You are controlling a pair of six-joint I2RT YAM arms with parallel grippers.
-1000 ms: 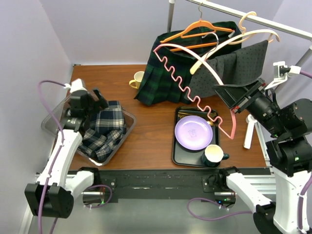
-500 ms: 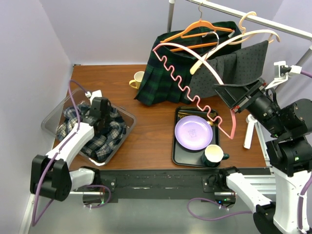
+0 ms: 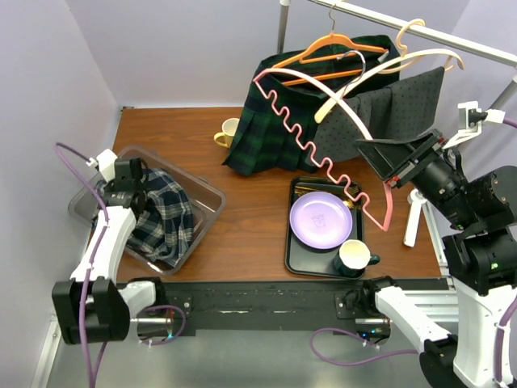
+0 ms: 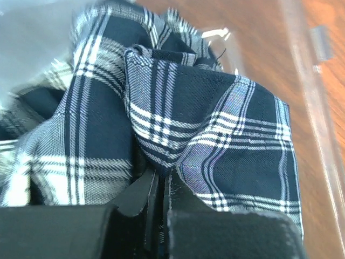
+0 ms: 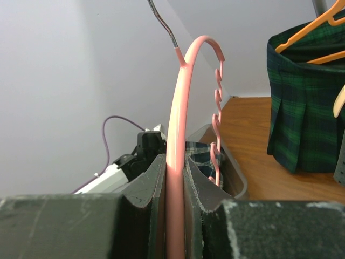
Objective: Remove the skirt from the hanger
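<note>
A navy-and-white plaid skirt [image 3: 166, 220] [image 4: 215, 124] lies crumpled in a clear plastic bin [image 3: 207, 194] at the table's left. My left gripper [image 3: 139, 196] [image 4: 160, 179] sits low in the bin with its jaws shut. The cloth touches the fingertips, and a fold of it is pinched between them. My right gripper [image 3: 388, 176] [image 5: 174, 162] is raised at the right, shut on the end of a bare pink wavy hanger [image 3: 307, 141] [image 5: 178, 102] that slants up toward the rail.
A green plaid skirt on an orange hanger [image 3: 271, 121] and a grey dotted skirt on a cream hanger [image 3: 392, 109] hang from the rail [image 3: 428, 34]. A black tray [image 3: 294, 252] holds a purple plate [image 3: 321, 220] and a dark mug [image 3: 354, 257]. A yellow mug [image 3: 228, 132] stands behind.
The left gripper's jaws went from open to shut, and the arm swung over the bin and back to its left side. The skirt now lies bunched more to the bin's right. The right arm held still.
</note>
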